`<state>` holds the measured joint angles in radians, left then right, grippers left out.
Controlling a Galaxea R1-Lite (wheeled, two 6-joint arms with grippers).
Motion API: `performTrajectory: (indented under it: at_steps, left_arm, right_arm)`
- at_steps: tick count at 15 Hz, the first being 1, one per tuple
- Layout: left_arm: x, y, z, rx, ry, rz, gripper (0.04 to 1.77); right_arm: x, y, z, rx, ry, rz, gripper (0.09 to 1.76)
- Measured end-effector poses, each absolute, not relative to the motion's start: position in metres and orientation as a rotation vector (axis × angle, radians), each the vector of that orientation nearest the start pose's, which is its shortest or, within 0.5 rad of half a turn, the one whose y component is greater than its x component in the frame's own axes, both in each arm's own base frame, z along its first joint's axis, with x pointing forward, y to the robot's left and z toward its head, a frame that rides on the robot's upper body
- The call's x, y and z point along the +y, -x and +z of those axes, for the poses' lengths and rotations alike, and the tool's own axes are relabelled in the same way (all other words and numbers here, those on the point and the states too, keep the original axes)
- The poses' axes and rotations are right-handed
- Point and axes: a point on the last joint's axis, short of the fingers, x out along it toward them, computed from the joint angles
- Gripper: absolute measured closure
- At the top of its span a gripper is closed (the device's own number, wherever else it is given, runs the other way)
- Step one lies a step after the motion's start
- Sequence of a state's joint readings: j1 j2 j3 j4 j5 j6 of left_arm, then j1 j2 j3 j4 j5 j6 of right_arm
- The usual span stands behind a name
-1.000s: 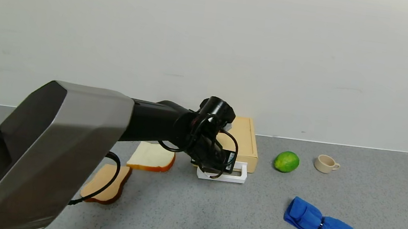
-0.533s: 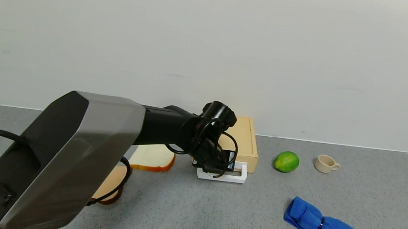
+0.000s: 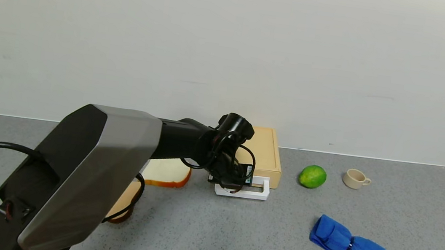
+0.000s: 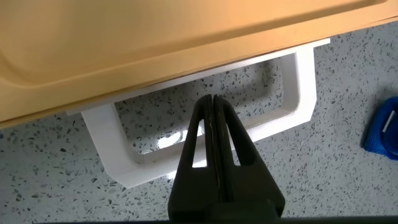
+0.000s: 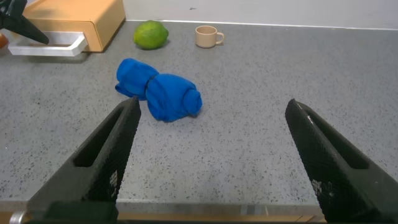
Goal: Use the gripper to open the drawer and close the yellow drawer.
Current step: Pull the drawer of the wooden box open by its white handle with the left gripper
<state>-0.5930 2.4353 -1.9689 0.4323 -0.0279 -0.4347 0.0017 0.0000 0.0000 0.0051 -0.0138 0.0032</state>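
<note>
Nearest to me, my right hand [image 5: 208,155] hangs idle over the grey desk [image 3: 234,237], its fingers spread wide with nothing between them, and the blue cloth [image 3: 354,248] lies just beyond it. Two slices of bread [image 3: 166,172] lie to the left, partly under my left arm.

Further out, my left hand [image 4: 214,102] is the one at work. Its fingers are pressed flat together, holding nothing, and the tip sits down inside the white loop handle [image 4: 214,134] of the drawer [image 3: 264,151], between the handle's front bar and the drawer front. I cannot tell whether the tip touches either.

The drawer looks pushed fully into its yellow casing, back near the wall, with only the handle sticking out towards me. So I judge the opening step is just being set up: the hook is placed, the pull not yet made.

The next move calls for drawing straight back towards me, keeping the tip low so it catches the front bar instead of slipping over it. The light casing may slide along with the drawer.

Beyond to the right lie a lime [image 3: 312,176] and a small cup [image 3: 355,178].
</note>
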Motion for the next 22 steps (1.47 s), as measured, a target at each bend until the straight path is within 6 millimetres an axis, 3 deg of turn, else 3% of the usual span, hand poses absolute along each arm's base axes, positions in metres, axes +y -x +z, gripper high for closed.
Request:
performTrajectory:
  at_steps: [10,22]
  left_arm:
    - [-0.273,-0.396,0.094,1.025,0.163,-0.361,1.70]
    - [-0.285,-0.369,0.086,1.148,0.156,-0.331,1.70]
  right_arm:
    - [0.000,0.023,0.075,0.006,-0.003,-0.012,0.14]
    - [0.000,0.023,0.075,0.005,-0.003,-0.011,0.14]
